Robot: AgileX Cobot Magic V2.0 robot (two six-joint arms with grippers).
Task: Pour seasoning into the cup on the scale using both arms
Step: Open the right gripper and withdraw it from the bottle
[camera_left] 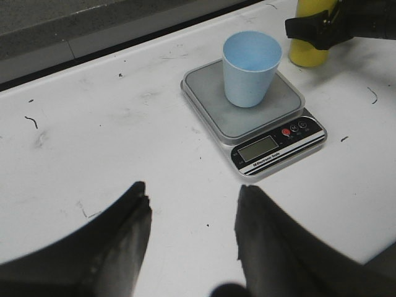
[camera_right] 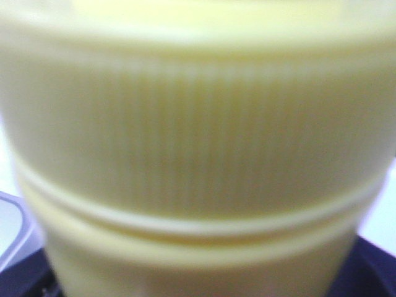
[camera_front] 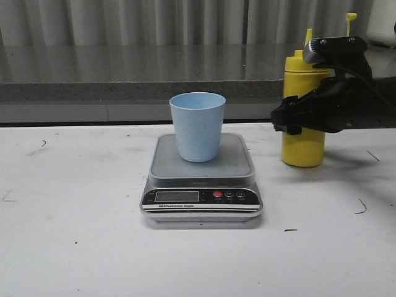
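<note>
Pale blue, the cup (camera_front: 197,126) stands upright on the scale (camera_front: 201,162). The seasoning (camera_front: 302,111) stands upright on the worktop (camera_front: 74,235) to its right, the right pincer (camera_front: 303,114) around its body; whether it grips, I cannot tell. The left pincer (camera_left: 192,216) hangs about half open. What remains to be done is unclear too.

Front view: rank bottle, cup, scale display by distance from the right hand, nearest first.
1. Yellow bottle: on the table at the far right, the right hand at its body.
2. Blue cup: on the scale platform, to the hand's left.
3. Scale display: on the front panel, lower and further left.
</note>
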